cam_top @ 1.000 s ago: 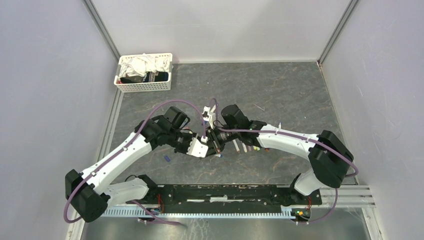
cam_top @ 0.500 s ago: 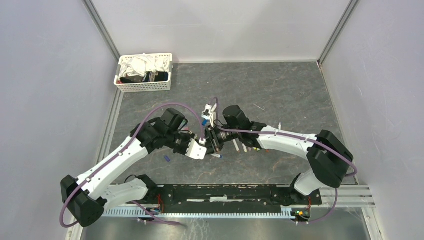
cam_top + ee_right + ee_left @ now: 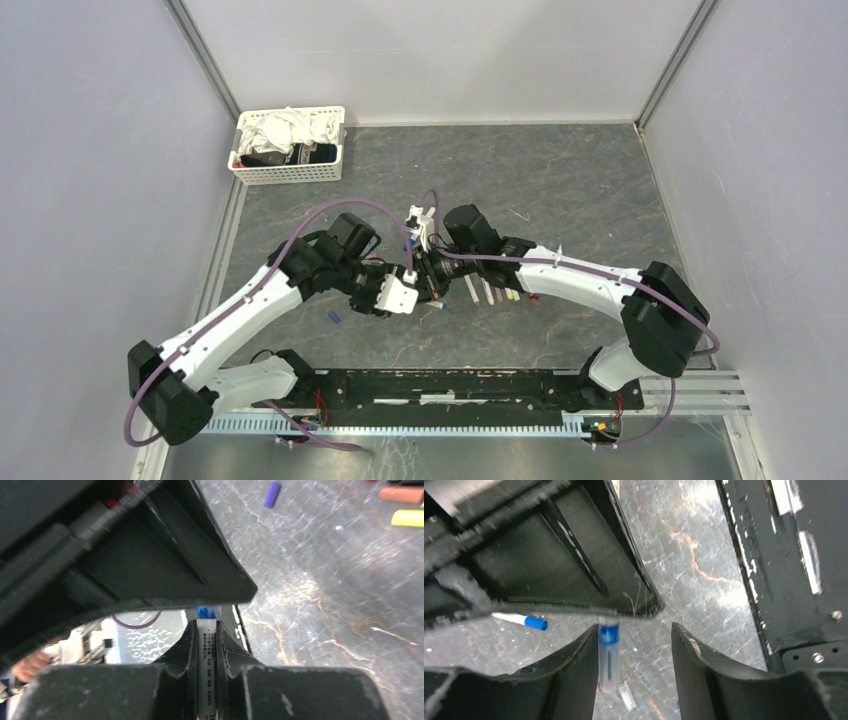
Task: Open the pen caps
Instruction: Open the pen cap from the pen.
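Observation:
My right gripper is shut on a white pen with printed text; its blue end sticks out past the fingertips. In the right wrist view the gripper has its jaws tight on the barrel. My left gripper faces it, tip to tip. In the left wrist view the left gripper is open, and the pen's clear cap with a blue core stands between its fingers against the left one. Several other pens lie in a row right of the grippers. A purple cap lies to the left.
A white slatted basket of cloths stands at the back left. A pen with a blue end and a small clear piece lie under the grippers. Purple, yellow and reddish pieces lie further off. A black rail runs along the near edge.
The left arm drew back a little to the left, then came back to the right. The right gripper has stayed put, holding the pen.

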Robot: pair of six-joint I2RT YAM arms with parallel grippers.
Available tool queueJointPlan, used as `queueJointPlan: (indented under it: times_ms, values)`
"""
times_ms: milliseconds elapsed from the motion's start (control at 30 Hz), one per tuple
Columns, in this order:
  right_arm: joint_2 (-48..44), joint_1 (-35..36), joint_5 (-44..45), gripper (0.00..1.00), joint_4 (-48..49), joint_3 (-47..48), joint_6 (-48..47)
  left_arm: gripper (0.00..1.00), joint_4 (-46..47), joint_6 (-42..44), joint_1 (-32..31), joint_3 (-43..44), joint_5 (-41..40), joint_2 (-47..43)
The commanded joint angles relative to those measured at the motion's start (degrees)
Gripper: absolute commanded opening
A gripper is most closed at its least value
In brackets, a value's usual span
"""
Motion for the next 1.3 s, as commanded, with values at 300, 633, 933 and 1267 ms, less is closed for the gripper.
queueJointPlan:
  times_ms: [300, 633, 933, 1267]
  values:
    - [-7.38, 3.2, 16.71, 0.0, -8.69, 3.18, -18.51, 0.33, 1.74, -15.12, 0.06, 2.01, 6.81, 0.32]
    - [-7.34, 0.65, 5.99, 0.44, -4.67, -0.52, -11.59, 0.02, 3.16, -7.2, 0.11, -0.36, 0.45, -3.98]
    - [-1.49, -2.34, -9.84, 0.43, 14.44, -3.84, 7.4, 0.02, 5.53, 3.83, 0.02, -3.06, -3.99, -8.46]
    - [3.01, 0.05, -11.24, 0.11, 17.24, -1.07, 10.29, 0.02, 4.74, 3.82, 0.02, -2.73, -3.46, -7.88]
